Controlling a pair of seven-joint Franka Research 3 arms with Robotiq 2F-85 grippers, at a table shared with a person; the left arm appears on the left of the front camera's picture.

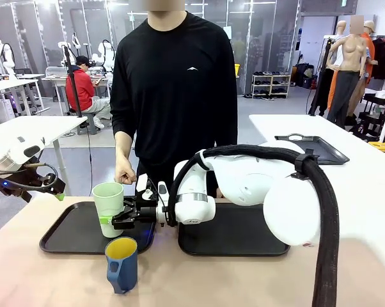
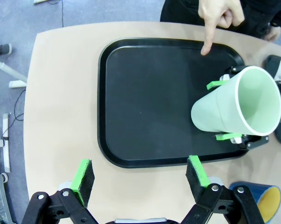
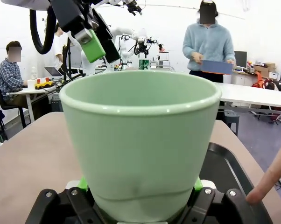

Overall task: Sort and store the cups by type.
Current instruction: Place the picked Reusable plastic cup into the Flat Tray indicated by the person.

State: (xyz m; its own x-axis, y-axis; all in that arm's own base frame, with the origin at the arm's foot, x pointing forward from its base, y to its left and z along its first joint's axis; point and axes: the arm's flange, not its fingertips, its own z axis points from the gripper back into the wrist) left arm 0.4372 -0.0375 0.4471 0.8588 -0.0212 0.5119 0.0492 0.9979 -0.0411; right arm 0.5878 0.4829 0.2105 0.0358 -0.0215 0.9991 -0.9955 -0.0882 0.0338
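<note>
The pale mint-green tumbler (image 1: 108,203) stands upright at the right end of the left black tray (image 1: 68,235); I cannot tell whether its base touches the tray. My right gripper (image 1: 119,220) reaches across the middle and is shut on the tumbler's lower part. In the right wrist view the tumbler (image 3: 140,140) sits between the right gripper's (image 3: 138,189) green pads. The dark blue mug (image 1: 121,263) with a yellow inside stands on the table in front of the tray. My left gripper (image 2: 140,172) hangs open high above the tray's (image 2: 150,102) near edge, with the tumbler (image 2: 234,109) to its right.
The person stands at the far side and points an index finger (image 2: 207,46) at the left tray's far edge. A second black tray (image 1: 237,238) lies to the right, under my right arm. The blue mug (image 2: 259,205) sits off the tray's corner.
</note>
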